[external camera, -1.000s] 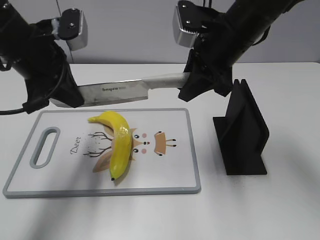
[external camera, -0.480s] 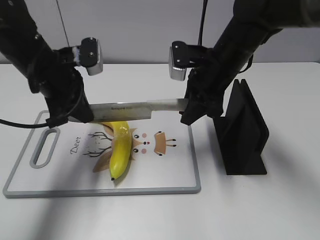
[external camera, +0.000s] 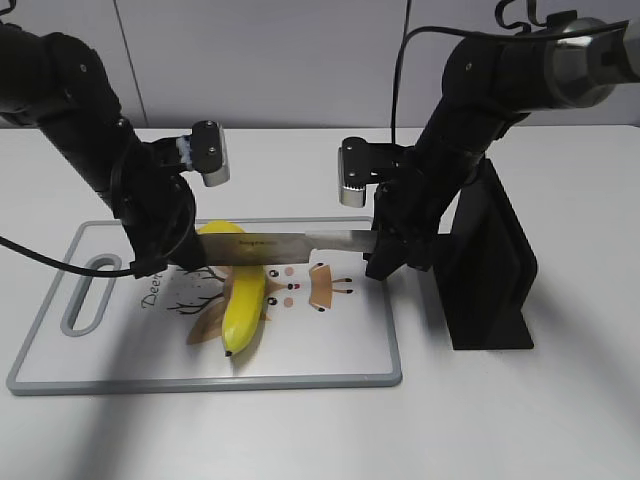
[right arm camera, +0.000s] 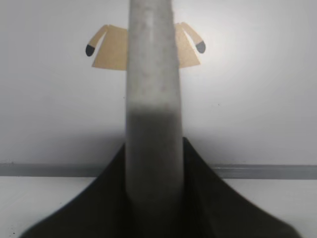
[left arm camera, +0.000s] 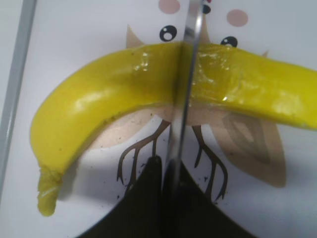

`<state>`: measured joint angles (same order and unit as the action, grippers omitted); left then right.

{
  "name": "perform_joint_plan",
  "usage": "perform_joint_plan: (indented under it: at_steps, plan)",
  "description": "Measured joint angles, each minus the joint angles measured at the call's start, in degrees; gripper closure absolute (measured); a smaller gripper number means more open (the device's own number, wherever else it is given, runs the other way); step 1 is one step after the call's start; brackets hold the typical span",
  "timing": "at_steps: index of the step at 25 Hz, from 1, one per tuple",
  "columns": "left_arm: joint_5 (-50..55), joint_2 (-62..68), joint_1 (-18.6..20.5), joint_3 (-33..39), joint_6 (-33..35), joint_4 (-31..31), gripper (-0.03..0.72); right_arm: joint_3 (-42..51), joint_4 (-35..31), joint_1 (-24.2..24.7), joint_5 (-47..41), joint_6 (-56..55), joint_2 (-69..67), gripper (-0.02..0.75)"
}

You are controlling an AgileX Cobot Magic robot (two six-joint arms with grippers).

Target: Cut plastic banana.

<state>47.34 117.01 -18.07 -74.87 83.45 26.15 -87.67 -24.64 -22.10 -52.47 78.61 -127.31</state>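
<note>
Both tools hold one knife [external camera: 285,246] level across a white cutting board [external camera: 330,365] on the white table [external camera: 560,420]. At the viewer's left, the left tool [external camera: 172,250] is clamped on the blade's tip end; at the right, the right tool [external camera: 385,250] is clamped on the pale handle [right arm camera: 151,99], beside a black knife stand [external camera: 490,265].

On the board lies the plastic banana [external camera: 240,300], glossy yellow and curved, its length running toward the camera. The left wrist view shows the blade edge [left arm camera: 185,84] set across the banana's middle, seemingly at a seam.

As a judgement, uneven downward pressure from the two arms could tilt the blade, and the slick, rounded fruit could roll or slide out from under it. A blade off the seam might skid rather than part the halves.

Each black arm reaches down from the back of the table, wrist bent steeply, tool near the board.
</note>
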Motion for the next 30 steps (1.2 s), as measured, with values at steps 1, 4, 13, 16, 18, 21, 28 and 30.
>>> perform_joint_plan:
  at_steps: [1, 4, 13, 16, 18, 21, 28, 30]
  plan:
    - [0.0, -0.1, 0.0, 0.0, -0.1, -0.1, 0.696, 0.0, 0.0, 0.0, 0.0, 0.0, 0.1, 0.563]
    - [-0.1, -0.5, -0.1, 0.1, -0.2, -0.3, 0.696, 0.0, 0.6, 0.0, 0.1, -0.5, 0.6, 0.563]
    - [2.9, -7.8, -0.9, 1.6, -1.0, -0.2, 0.704, 0.7, 2.5, -0.4, -3.2, -3.0, 8.5, 0.563]
    - [4.7, -12.1, -0.9, 1.6, -1.1, -0.2, 0.704, 0.7, 2.5, -0.5, -4.6, -3.1, 12.7, 0.563]
    - [5.3, -14.3, -0.9, 1.6, -1.2, -0.2, 0.704, 0.7, 2.5, -0.5, -5.0, -3.2, 14.4, 0.563]
    - [5.6, -16.7, -0.9, 1.6, -1.2, -0.3, 0.704, 0.7, 2.4, -0.5, -5.2, -3.2, 16.0, 0.563]
    - [5.8, -17.3, -0.9, 1.7, -1.2, -0.3, 0.704, 0.7, 2.3, -0.5, -5.6, -3.2, 16.2, 0.563]
    - [5.9, -17.3, -0.9, 1.7, -1.2, -0.3, 0.699, 0.7, 2.3, -0.5, -5.6, -3.2, 16.2, 0.563]
